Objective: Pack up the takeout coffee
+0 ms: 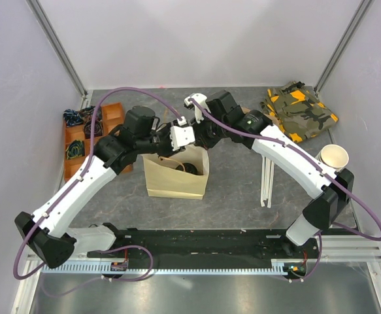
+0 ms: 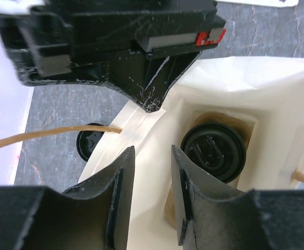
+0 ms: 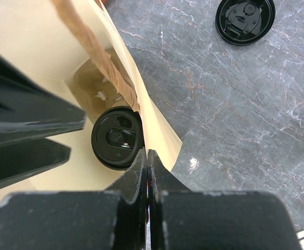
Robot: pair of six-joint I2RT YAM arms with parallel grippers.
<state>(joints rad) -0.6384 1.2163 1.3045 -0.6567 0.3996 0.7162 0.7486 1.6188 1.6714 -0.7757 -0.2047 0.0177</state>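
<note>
The tan paper bag (image 1: 175, 178) stands open mid-table. The takeout coffee (image 1: 191, 167) stands inside on the bag's floor; only its black lid shows in the left wrist view (image 2: 213, 151) and the right wrist view (image 3: 118, 138). My right gripper (image 3: 147, 156) is shut on the bag's rim, with the paper wall pinched between the fingers; from above it is at the bag's far right edge (image 1: 202, 139). My left gripper (image 2: 152, 177) is open over the bag's mouth, above the rim and holding nothing, beside the right one (image 1: 178, 140).
A loose black lid (image 3: 245, 20) lies on the table just behind the bag (image 2: 89, 141). An orange compartment tray (image 1: 89, 134) is at the left, a camouflage cloth (image 1: 299, 111) at the back right, a stack of pale paper cups (image 1: 334, 157) at the right, and white strips (image 1: 267, 180) beside the bag.
</note>
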